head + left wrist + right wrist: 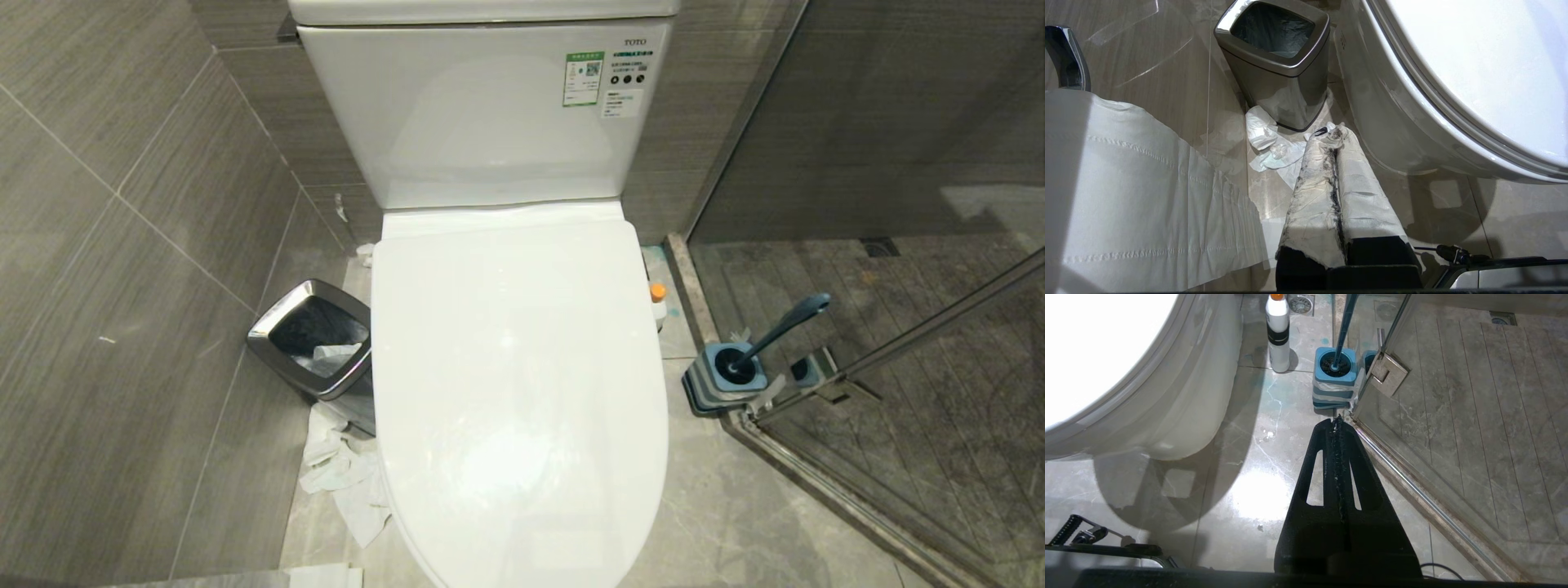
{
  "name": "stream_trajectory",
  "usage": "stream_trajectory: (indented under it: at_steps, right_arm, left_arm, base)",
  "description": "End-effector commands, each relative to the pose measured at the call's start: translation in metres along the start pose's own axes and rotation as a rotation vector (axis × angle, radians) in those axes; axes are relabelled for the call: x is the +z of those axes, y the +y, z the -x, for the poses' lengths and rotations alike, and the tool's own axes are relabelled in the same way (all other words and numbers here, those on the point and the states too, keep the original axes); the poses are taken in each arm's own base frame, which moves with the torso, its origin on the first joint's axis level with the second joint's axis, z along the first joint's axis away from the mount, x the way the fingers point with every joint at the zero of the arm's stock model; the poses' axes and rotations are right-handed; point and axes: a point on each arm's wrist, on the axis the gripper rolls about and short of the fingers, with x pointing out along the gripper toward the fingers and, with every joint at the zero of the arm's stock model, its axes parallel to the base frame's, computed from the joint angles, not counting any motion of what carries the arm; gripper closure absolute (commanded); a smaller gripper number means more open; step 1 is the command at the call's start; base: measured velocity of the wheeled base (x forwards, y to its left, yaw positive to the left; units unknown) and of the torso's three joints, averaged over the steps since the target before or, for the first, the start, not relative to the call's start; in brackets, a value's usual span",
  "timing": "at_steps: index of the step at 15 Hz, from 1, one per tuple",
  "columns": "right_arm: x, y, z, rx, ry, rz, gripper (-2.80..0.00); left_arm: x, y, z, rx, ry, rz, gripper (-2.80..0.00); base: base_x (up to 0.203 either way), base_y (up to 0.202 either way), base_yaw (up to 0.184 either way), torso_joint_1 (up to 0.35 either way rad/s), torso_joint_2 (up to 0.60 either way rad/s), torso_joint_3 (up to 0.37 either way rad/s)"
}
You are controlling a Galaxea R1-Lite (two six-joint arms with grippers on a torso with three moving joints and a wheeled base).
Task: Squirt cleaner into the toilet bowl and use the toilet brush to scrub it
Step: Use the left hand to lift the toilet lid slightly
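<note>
The toilet bowl [519, 384] fills the middle of the head view, its white lid down and covering the inside. On the floor to its right stands the cleaner [658, 304], a small white bottle with an orange cap, also in the right wrist view [1278, 339]. Further right the toilet brush [785, 325] leans in its square blue holder [729, 377]. Neither arm shows in the head view. My left gripper [1333, 134], its fingers wrapped in soiled white material, hangs shut and empty beside the bowl's left flank [1384, 114]. My right gripper [1336, 421] is shut and empty, short of the holder [1334, 381].
A steel-rimmed bin [314, 347] stands left of the toilet with crumpled tissue [343, 478] on the floor before it. Toilet paper [1126, 183] hangs close to the left wrist. A glass shower door with a metal hinge [1386, 373] and its floor rail [1425, 498] border the right.
</note>
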Motion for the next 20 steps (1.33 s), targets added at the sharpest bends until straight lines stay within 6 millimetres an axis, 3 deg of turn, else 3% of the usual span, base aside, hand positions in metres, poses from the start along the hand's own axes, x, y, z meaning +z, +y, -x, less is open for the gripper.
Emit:
stream_trajectory:
  at_steps: [1,17,19,20]
  right_arm:
    - [0.000,0.000,0.000,0.001,0.001,0.000,0.00]
    - [0.000,0.000,0.000,0.001,0.001,0.000,0.00]
    - [0.000,0.000,0.000,0.001,0.001,0.000,0.00]
    - [0.000,0.000,0.000,0.001,0.001,0.000,0.00]
  left_arm:
    - [0.000,0.000,0.000,-0.001,0.001,0.000,0.00]
    - [0.000,0.000,0.000,0.000,-0.001,-0.013,0.00]
    - [0.009,0.000,0.003,0.002,-0.038,-0.017,0.00]
    - [0.024,0.001,0.008,0.005,-0.090,-0.022,0.00]
  base:
    - [0.000,0.000,0.000,0.000,0.00,0.000]
    - [0.000,0.000,0.000,0.000,0.00,0.000]
    - [0.000,0.000,0.000,0.000,0.00,0.000]
    - [0.000,0.000,0.000,0.000,0.00,0.000]
